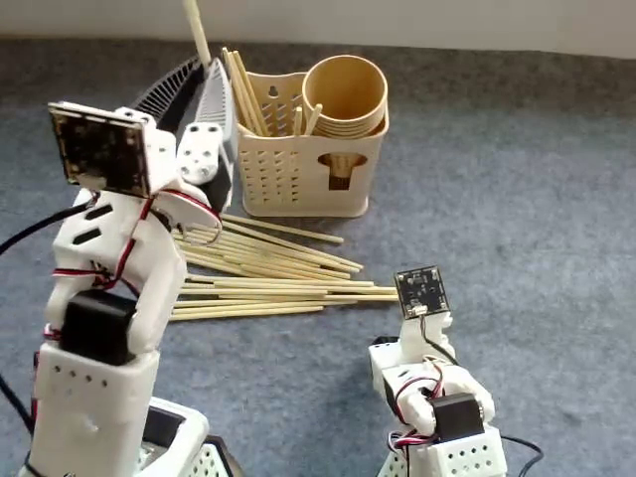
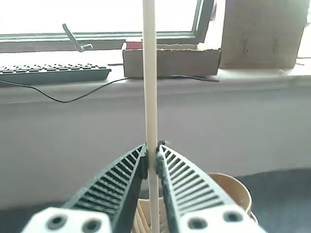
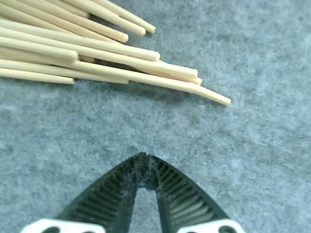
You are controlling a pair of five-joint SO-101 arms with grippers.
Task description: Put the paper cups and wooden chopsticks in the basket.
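Right pincer (image 3: pixel 146 162) sits low over the grey mat (image 3: pixel 252 145) with its jaws closed on nothing, a strip of bare mat between its tips and the nearest ends of the loose chopsticks (image 3: pixel 97 53)

That pile lies flat in a fanned heap between the two arms, well over a dozen sticks by the look of it, and this is the bulk of what is left to do

Further back, the left pincer (image 2: pixel 151 148) is raised and pinched tight on a single held chopstick (image 2: pixel 149 73), which stands nearly upright, most of its length above the jaws, its lower end dropping toward the basket (image 1: pixel 298 184) below

I judge this stick to be on the point of being lowered or released

Inside the basket, the paper cups (image 1: pixel 345 94) are stacked in one compartment and a handful of stored chopsticks (image 1: pixel 248 94) lean in the other, so the cups look done and the chopsticks only partly

Room is tight at the basket: the leaning sticks splay over the rim on the side nearest the left pincer, and the held stick's lower end has to pass between them and the wall of that compartment

To the side of the pile and around the basket's far side the mat is open, giving either arm space to swing
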